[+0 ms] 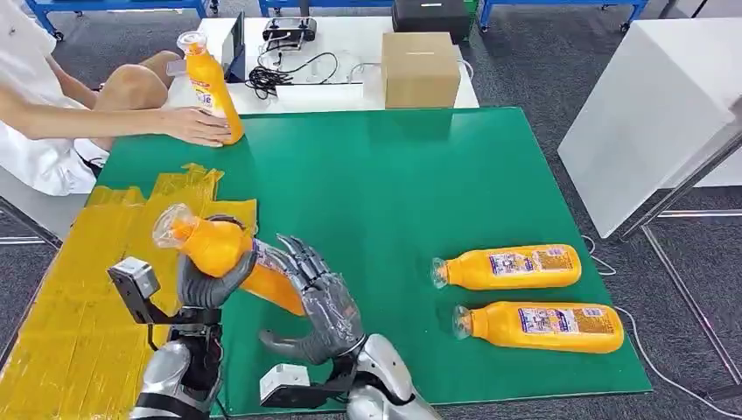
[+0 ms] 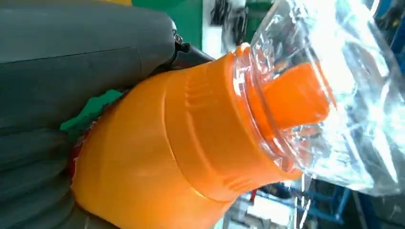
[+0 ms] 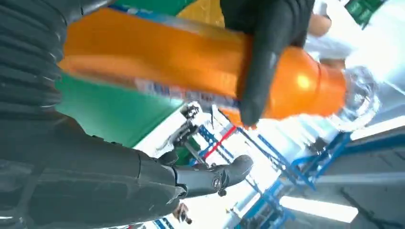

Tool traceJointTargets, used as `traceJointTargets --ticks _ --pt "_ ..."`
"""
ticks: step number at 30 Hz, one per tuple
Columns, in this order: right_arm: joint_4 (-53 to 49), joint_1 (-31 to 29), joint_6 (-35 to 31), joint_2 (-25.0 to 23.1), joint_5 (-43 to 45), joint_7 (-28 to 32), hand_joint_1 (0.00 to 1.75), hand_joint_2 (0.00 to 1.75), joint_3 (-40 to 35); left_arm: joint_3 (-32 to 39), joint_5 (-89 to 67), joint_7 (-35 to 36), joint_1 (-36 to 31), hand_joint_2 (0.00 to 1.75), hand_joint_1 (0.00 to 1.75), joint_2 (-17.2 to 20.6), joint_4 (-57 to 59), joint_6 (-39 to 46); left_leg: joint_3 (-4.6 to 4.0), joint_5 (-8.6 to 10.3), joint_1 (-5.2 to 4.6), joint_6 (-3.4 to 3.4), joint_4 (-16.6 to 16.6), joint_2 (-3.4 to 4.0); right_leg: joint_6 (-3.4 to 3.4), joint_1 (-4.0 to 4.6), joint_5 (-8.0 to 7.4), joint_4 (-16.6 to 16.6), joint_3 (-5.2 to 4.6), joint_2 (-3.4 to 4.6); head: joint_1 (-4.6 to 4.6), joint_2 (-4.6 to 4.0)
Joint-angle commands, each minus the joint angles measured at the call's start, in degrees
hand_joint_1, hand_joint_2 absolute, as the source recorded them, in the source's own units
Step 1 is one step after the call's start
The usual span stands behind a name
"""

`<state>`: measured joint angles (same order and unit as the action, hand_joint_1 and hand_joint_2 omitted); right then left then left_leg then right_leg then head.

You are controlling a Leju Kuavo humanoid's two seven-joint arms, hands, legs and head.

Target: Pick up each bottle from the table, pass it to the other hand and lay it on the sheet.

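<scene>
I have the orange plastic bottle with the clear cap (image 1: 219, 254) lifted over the near left of the green table (image 1: 394, 201), beside the yellow sheet (image 1: 79, 297). My left hand (image 1: 206, 282) grips its shoulder just below the cap; my right hand (image 1: 319, 302) is open, fingers spread along the body — whether they touch it, I cannot tell. It looks full, so heavy, stiff and slick — I'd hold the ribbed shoulder, not the glossy label
</scene>
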<state>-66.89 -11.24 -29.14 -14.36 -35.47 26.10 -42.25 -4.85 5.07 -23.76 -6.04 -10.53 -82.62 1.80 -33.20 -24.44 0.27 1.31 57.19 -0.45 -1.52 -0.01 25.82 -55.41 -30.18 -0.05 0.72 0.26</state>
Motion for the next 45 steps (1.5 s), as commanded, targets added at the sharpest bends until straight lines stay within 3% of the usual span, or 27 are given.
traceJointTargets --ticks 1,11,13,16,19,21,23,25,27,28,31,35,37,39,43,44,45 --pt "-16.38 4.19 -1.47 2.70 -1.00 -1.30 0.00 1.75 5.93 0.52 -32.83 -3.61 -6.49 1.75 1.75 0.82 4.30 29.43 -0.06 0.01 0.01 -0.01 0.03 -0.23 -0.02 0.01 0.06 -0.01 0.03 -0.23 0.04 0.00" --pt "-17.45 4.78 -1.31 2.72 -0.97 -1.61 0.00 1.75 6.96 0.50 -35.27 -3.32 -6.93 1.75 1.75 0.93 4.81 30.84 0.05 -0.01 0.00 -0.02 -0.03 -0.04 -0.02 0.00 0.03 0.04 0.09 -0.07 0.00 0.00" --pt "-18.87 5.10 -2.61 2.46 0.69 -0.04 0.00 1.75 8.52 1.68 -57.12 0.97 -8.33 1.75 1.75 1.85 7.26 38.20 0.15 -0.05 0.05 -0.04 -0.04 -0.06 -0.02 0.05 0.06 0.11 0.23 -0.12 0.02 0.00" --pt "-22.73 5.86 -2.44 3.33 2.29 0.48 0.00 1.75 10.58 6.41 -87.15 10.68 -10.08 1.75 1.75 2.83 8.98 38.20 0.07 0.00 0.01 -0.02 -0.03 -0.04 -0.01 0.01 0.02 0.05 0.09 -0.07 0.00 0.00" --pt "-24.88 6.46 -2.34 4.03 3.13 0.79 0.00 1.75 12.18 4.75 -92.17 13.70 -11.14 1.75 1.75 6.20 12.29 38.20 0.20 -0.03 0.05 -0.06 -0.06 -0.05 -0.02 0.04 0.03 0.12 0.25 -0.08 0.02 0.00" --pt "-25.89 7.03 -2.43 4.62 3.97 1.35 0.00 1.75 13.14 -7.62 -95.07 26.09 -13.01 1.75 1.75 16.23 16.28 38.20 0.18 0.01 0.02 -0.05 -0.11 -0.02 -0.01 0.01 -0.01 0.13 0.23 -0.04 0.02 0.00" --pt "-26.45 7.44 -2.64 5.07 4.50 1.77 0.00 1.75 13.57 -16.79 -95.07 33.40 -15.33 1.75 1.75 20.54 20.91 38.20 0.18 0.03 0.02 -0.07 -0.13 -0.07 0.03 0.02 0.01 0.11 0.20 -0.12 0.02 0.00" --pt "-26.79 7.67 -3.12 5.33 4.74 2.00 0.00 1.75 14.02 -21.98 -95.07 36.40 -17.20 1.75 1.75 21.96 25.79 38.20 0.13 0.06 0.05 -0.08 -0.10 -0.34 0.02 0.05 0.07 0.11 0.23 -0.42 0.02 0.00" --pt "-26.65 7.49 -3.48 5.48 4.83 2.09 0.00 1.75 14.32 -23.83 -95.07 36.90 -17.85 1.75 1.75 22.07 28.90 38.20 0.22 0.04 0.05 -0.09 -0.12 -0.10 0.03 0.04 0.05 0.13 0.20 -0.23 0.00 0.00" --pt "-26.42 7.32 -3.53 5.53 5.33 2.65 0.00 1.75 14.72 -28.17 -95.07 39.34 -20.14 1.75 1.75 22.07 33.53 38.20 0.16 0.02 0.01 -0.05 -0.05 -0.08 0.01 0.02 0.05 0.01 0.13 -0.16 0.00 0.00" --pt "-26.63 7.12 -3.42 6.16 6.18 2.00 0.00 1.75 15.42 -26.44 -95.07 34.87 -19.16 1.75 1.75 21.74 38.88 38.20 0.28 0.04 0.03 -0.07 -0.13 -0.14 -0.03 0.03 0.04 0.08 0.30 -0.17 0.00 0.00" --pt "-26.78 7.09 -3.02 6.37 6.59 2.11 0.00 1.75 15.83 -27.27 -94.48 34.95 -19.26 1.75 1.75 22.27 40.98 38.20 0.14 0.02 -0.01 -0.08 -0.06 0.19 -0.01 0.01 0.00 -0.04 0.08 0.10 0.00 0.00" --pt "-26.94 7.33 -3.12 6.53 6.97 2.25 0.00 1.75 16.44 -22.35 -94.64 32.63 -19.32 1.75 1.75 19.40 46.66 38.20 0.16 0.01 0.02 -0.11 -0.07 0.16 0.00 0.04 0.02 0.00 0.12 0.07 0.04 0.00" --pt "-26.22 7.14 -2.84 6.64 6.74 2.02 0.00 1.75 16.34 -26.94 -94.15 36.47 -21.40 1.75 1.75 20.05 53.68 38.20 0.22 0.02 0.04 -0.12 -0.09 0.07 0.00 0.06 0.04 0.04 0.22 -0.05 0.00 0.00" --pt "-24.78 6.78 -3.02 6.61 6.69 2.08 0.00 1.75 16.09 -21.60 -92.70 31.06 -18.85 1.75 1.75 19.79 52.57 38.20 0.22 -0.01 0.03 -0.11 -0.07 0.12 0.00 0.04 0.03 0.02 0.18 0.08 0.00 0.00" --pt "-24.46 6.66 -3.07 6.71 6.63 2.10 0.00 1.75 15.89 -19.07 -93.82 30.66 -18.07 1.75 0.00 19.03 52.25 38.20 0.35 -0.05 0.09 -0.15 -0.12 0.16 0.00 0.09 0.05 0.11 0.33 0.09 0.02 0.00" --pt "-24.37 6.64 -3.11 6.71 6.62 2.10 0.00 1.75 15.84 -18.23 -94.30 30.75 -17.82 1.75 0.00 18.75 52.03 38.20 0.46 -0.05 0.06 -0.15 -0.22 0.36 0.01 0.06 -0.01 0.18 0.37 0.29 0.02 0.00"
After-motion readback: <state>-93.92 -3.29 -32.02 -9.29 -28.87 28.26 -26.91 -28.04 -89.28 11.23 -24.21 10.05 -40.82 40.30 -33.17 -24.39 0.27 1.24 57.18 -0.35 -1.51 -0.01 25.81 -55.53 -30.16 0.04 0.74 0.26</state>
